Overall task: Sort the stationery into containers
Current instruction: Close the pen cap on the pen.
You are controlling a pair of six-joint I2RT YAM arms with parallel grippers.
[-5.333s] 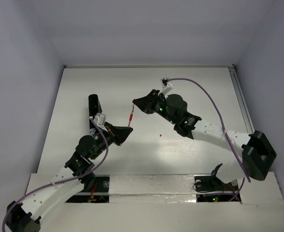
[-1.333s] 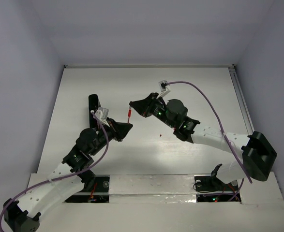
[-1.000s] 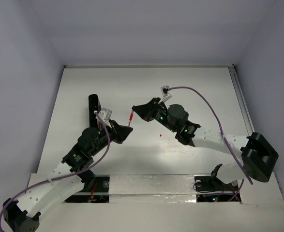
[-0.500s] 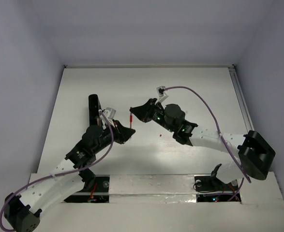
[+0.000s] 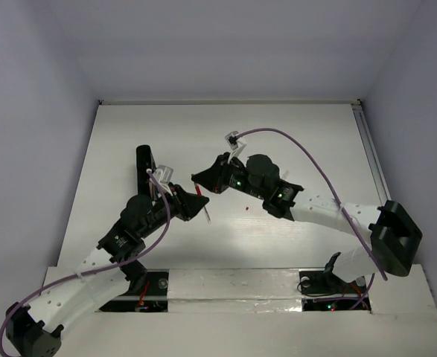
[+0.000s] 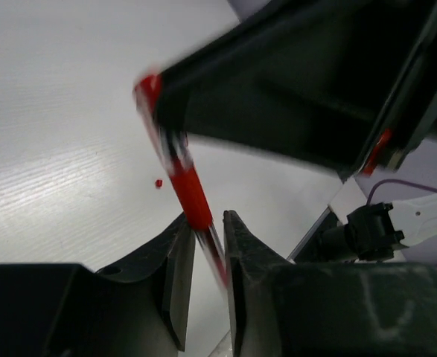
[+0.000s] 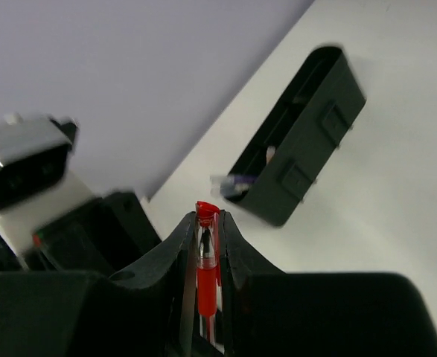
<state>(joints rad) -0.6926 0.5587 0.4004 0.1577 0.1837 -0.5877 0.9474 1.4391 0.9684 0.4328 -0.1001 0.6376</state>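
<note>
Red pen (image 6: 190, 195) caught between two hands over the worktop (image 5: 278, 141).
Clenched near its red end by the right hand (image 7: 206, 223), fingers tight on both sides; lower down, threaded between the fingers of the left hand (image 6: 209, 232), gripped or merely touching, cannot tell. Sits mid-worktop in the top view, at four o'clock of the long black box (image 5: 143, 165), with a tiny red piece (image 5: 246, 209) lying at three o'clock.

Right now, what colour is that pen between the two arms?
The pen is red with a clear stretch; the right wrist view shows it best.
</note>
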